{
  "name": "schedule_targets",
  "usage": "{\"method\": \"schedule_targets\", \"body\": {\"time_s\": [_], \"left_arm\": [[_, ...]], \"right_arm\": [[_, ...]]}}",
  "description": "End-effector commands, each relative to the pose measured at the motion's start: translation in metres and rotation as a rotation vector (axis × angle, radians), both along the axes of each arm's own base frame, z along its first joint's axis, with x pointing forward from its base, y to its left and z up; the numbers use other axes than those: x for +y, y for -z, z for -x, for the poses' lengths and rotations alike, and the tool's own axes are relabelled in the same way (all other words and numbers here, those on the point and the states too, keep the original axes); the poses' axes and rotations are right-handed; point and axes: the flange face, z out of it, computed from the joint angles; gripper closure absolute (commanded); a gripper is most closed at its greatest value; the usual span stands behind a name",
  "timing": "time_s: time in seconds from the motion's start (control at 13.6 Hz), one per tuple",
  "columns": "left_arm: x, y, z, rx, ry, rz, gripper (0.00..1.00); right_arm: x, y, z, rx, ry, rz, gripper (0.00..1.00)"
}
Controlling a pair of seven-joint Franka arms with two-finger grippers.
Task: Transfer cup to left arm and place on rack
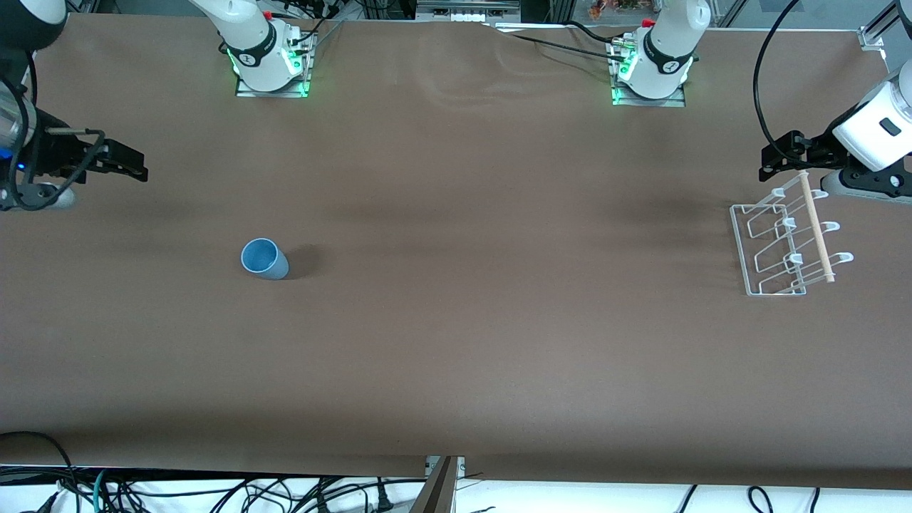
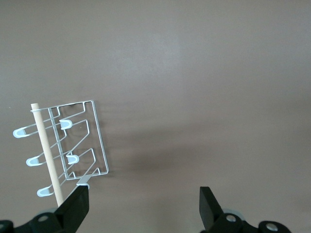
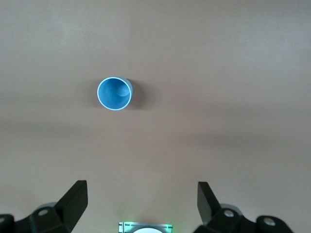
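Observation:
The light-blue cup (image 1: 263,258) stands upright, mouth up, on the brown table toward the right arm's end; it also shows in the right wrist view (image 3: 114,93). My right gripper (image 1: 134,165) hovers open and empty over the table's edge at that end, apart from the cup, its open fingers framing bare table (image 3: 142,201). The white wire rack (image 1: 787,242) with its wooden dowel sits at the left arm's end and shows in the left wrist view (image 2: 73,145). My left gripper (image 1: 773,160) hovers open and empty (image 2: 144,206) high above the rack's farther end.
The two arm bases with green lights (image 1: 271,68) (image 1: 652,75) stand along the table's farther edge. The brown table (image 1: 463,320) stretches bare between cup and rack. Cables hang below the near edge (image 1: 214,491).

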Motion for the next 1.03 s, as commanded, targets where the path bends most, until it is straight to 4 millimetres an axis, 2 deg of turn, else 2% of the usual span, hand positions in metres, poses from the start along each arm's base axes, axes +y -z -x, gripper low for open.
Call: {"method": "schedule_targets", "body": {"time_s": [0.0, 0.22, 0.44, 0.81, 0.95], "left_arm": [[0.0, -0.005, -0.001, 0.0, 0.012, 0.003, 0.0], [0.001, -0.005, -0.001, 0.0, 0.012, 0.002, 0.0], [0.0, -0.005, -0.001, 0.0, 0.012, 0.003, 0.0], [0.0, -0.005, -0.001, 0.0, 0.014, 0.002, 0.0], [0.0, -0.005, -0.001, 0.0, 0.012, 0.003, 0.0]], "right_arm": [[0.007, 0.055, -0.024, 0.04, -0.022, 0.001, 0.0], [0.01, 0.136, -0.042, 0.006, -0.014, 0.001, 0.0], [0.015, 0.203, -0.051, -0.001, -0.001, -0.027, 0.0], [0.027, 0.263, -0.06, 0.034, 0.008, -0.053, 0.01], [0.028, 0.277, -0.058, 0.055, 0.02, -0.067, 0.01]]}}
